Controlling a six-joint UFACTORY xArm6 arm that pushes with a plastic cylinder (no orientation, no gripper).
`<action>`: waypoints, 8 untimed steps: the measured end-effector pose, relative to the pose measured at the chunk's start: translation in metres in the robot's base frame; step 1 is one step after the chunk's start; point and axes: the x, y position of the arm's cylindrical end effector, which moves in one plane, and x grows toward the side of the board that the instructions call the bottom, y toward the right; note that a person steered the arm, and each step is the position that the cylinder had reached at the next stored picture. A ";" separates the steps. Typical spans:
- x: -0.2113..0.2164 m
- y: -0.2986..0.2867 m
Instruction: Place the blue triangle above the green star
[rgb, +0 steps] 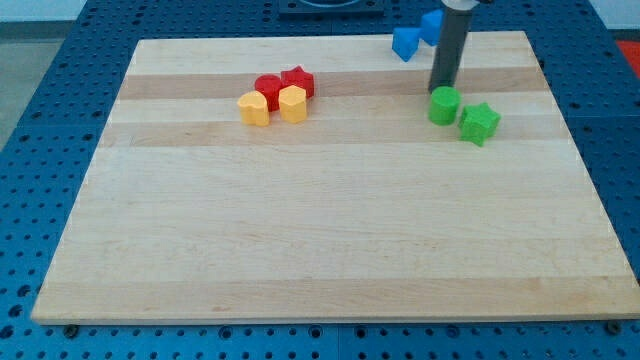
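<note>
The green star (479, 122) lies at the board's upper right. A green round block (444, 106) touches it on its left. Two blue blocks sit near the board's top edge: one (405, 43) left of the rod, which looks like the blue triangle, and another (432, 25) partly hidden behind the rod. My dark rod comes down from the view's top and my tip (441, 90) rests just above the green round block, below the blue blocks.
A cluster at the upper left holds a red round block (267, 88), a red star (298, 81), a yellow block (254, 108) and another yellow block (293, 103). The wooden board (320, 250) lies on a blue perforated table.
</note>
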 end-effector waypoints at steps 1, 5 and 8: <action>0.026 0.007; -0.043 -0.011; -0.097 -0.144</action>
